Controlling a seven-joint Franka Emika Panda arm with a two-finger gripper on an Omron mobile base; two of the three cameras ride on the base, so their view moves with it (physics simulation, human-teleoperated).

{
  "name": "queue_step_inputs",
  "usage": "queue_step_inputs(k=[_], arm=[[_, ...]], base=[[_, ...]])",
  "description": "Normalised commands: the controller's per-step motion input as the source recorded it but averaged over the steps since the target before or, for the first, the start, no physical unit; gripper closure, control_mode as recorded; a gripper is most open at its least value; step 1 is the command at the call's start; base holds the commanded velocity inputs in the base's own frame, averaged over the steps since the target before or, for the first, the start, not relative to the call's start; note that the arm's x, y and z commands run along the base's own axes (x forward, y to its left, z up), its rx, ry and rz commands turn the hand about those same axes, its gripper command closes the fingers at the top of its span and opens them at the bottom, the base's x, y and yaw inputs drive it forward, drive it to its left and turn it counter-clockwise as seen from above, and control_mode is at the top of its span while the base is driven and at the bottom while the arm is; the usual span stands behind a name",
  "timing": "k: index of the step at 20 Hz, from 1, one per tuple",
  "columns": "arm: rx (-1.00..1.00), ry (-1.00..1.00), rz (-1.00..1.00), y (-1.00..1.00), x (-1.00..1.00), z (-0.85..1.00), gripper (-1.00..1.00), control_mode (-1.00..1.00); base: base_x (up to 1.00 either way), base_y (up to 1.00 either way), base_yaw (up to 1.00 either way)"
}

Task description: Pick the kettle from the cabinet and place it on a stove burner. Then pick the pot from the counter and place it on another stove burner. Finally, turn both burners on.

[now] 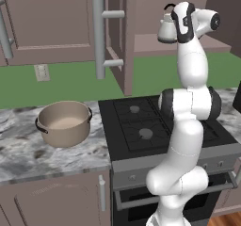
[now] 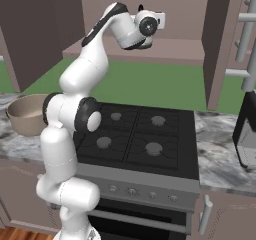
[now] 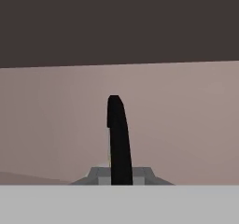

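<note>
White rounded arm [image 1: 190,69] segments, dark joint bands, bulbous base links.

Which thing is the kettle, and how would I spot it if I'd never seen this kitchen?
Start at the black cooktop and look up to the open mauve-brown wall cabinet above it. On its shelf, beside the robot's white hand, sits the kettle: small, silvery-grey and rounded, with a thin black arched handle, far smaller than the wide tan pot on the counter.

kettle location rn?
In the left base view the kettle sits on the open cabinet's shelf, above the cooktop's back, right beside the robot's hand; the claw is open around its black handle.
</note>
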Motion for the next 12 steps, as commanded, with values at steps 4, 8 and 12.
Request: queue_step_inputs(k=[4,8,12], arm=[[0.00,0.00,0.00,0.00,0.00,-0.03,1.00,-1.00],[0.00,0.00,0.00,0.00,-0.11,-0.02,1.00,-1.00],[0.00,-0.01,0.00,0.00,-0.27,0.00,1.00,-1.00]], base=[[0.00,0.00,0.00],[0.00,0.00,0.00],[0.00,0.00,0.00]])
